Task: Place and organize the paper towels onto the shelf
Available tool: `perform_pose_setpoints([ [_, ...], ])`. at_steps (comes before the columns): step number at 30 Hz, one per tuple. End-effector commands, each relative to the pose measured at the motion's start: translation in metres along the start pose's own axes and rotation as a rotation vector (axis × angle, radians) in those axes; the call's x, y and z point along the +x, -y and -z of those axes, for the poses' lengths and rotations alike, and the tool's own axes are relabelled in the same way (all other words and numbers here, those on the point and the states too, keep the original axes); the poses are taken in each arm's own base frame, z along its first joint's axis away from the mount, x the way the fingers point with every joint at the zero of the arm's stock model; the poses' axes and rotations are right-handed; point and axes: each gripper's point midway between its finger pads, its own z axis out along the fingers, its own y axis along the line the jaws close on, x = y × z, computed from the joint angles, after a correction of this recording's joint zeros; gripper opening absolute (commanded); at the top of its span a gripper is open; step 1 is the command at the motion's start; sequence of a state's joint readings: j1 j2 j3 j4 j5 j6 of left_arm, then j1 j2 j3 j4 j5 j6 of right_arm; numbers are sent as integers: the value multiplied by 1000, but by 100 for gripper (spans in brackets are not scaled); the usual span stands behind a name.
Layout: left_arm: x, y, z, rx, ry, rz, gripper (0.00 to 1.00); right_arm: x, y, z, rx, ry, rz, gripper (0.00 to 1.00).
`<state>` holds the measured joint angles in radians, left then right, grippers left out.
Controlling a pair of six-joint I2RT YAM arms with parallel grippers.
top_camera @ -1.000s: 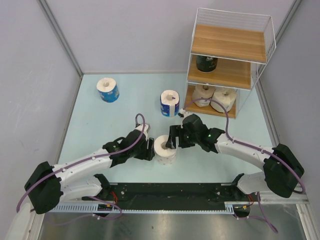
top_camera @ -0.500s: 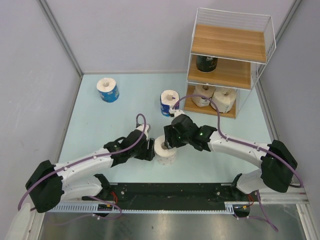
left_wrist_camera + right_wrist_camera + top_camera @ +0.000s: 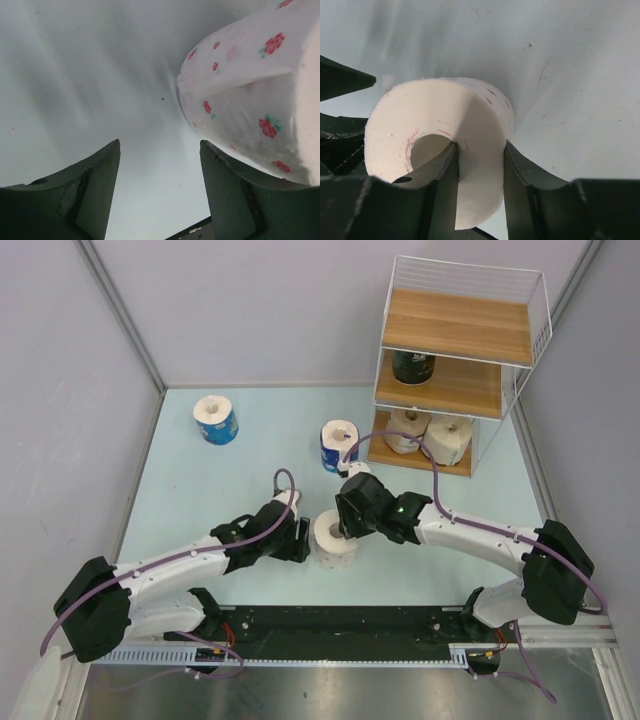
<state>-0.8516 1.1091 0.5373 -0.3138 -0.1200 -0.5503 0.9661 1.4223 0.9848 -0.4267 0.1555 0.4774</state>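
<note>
Paper towels (image 3: 216,420): six (three on shelf (image 3: 455,325)).

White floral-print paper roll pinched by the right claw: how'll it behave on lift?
Probably light: the white floral-print paper roll is wound paper around a hollow core. Its wall may squash in the right claw. Pinched at one side, it will likely tilt.

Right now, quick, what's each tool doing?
Left tool: open, empty, beside the roll.
Right tool: shut on the roll's wall, one finger in its core.
</note>
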Motion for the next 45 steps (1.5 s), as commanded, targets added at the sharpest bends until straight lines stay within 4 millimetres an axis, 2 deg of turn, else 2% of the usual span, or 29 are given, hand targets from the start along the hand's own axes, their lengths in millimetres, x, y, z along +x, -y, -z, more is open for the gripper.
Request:
perform_pose_setpoints([
  [1, -11, 9, 0, 27, 31, 11, 70, -44, 3, 31, 36, 170, -43, 28],
  [7, -12, 10, 0, 30, 32, 16, 70, -95, 16, 80, 53, 382, -70, 27],
  [8, -12, 10, 0, 31, 34, 16, 70, -111, 20, 94, 50, 427, -79, 27],
  [10, -13, 11, 0, 31, 34, 16, 70, -125, 27, 112, 64, 470, -77, 27],
  [11, -13, 11, 0, 29, 35, 16, 70, -144, 32, 129, 76, 519, -68, 27],
  [13, -14, 11, 0, 28, 35, 16, 70, -160, 42, 147, 106, 554, -61, 27],
  [14, -14, 11, 0, 29, 37, 16, 70, -181, 43, 171, 104, 613, -66, 27],
  [15, -15, 11, 1, 28, 39, 16, 70, -191, 56, 182, 140, 636, -58, 27],
  [17, -14, 11, 0, 27, 36, 17, 70, -211, 66, 204, 169, 689, -66, 26],
  [18, -15, 11, 0, 26, 38, 18, 70, -229, 77, 227, 200, 743, -76, 26],
  [20, -15, 11, 1, 26, 42, 24, 70, -245, 91, 246, 249, 785, -86, 26],
  [21, -15, 11, 0, 26, 40, 26, 70, -253, 98, 249, 278, 790, -87, 26],
  [22, -15, 11, 1, 28, 43, 27, 70, -267, 107, 271, 308, 840, -94, 26],
  [24, -16, 11, 2, 30, 49, 33, 70, -282, 113, 282, 336, 867, -89, 26],
  [25, -14, 10, 2, 28, 46, 36, 70, -295, 116, 303, 348, 917, -90, 26],
  [27, -13, 7, 3, 19, 48, 34, 70, -305, 118, 315, 359, 943, -86, 26],
  [28, -14, 7, 4, 21, 52, 34, 70, -317, 117, 328, 364, 976, -82, 26],
  [31, -12, 4, 4, 12, 58, 39, 71, -329, 116, 334, 372, 989, -69, 25],
  [33, -12, 4, 4, 12, 60, 44, 71, -338, 117, 347, 388, 1024, -60, 25],
  [34, -11, 4, 4, 12, 58, 44, 71, -343, 120, 340, 403, 1011, -56, 25],
  [35, -12, 5, 4, 13, 59, 46, 71, -348, 122, 350, 423, 1034, -49, 25],
  [38, -12, 5, 3, 16, 58, 46, 71, -364, 135, 353, 459, 1048, -53, 25],
  [40, -12, 5, 2, 16, 58, 43, 71, -368, 142, 350, 475, 1016, -58, 26],
  [41, -11, 5, 1, 13, 52, 43, 71, -374, 148, 331, 488, 975, -58, 26],
  [42, -11, 5, 1, 13, 50, 41, 71, -376, 150, 344, 492, 994, -68, 26],
  [45, -11, 7, -2, 15, 42, 34, 71, -385, 153, 340, 495, 1010, -67, 26],
])
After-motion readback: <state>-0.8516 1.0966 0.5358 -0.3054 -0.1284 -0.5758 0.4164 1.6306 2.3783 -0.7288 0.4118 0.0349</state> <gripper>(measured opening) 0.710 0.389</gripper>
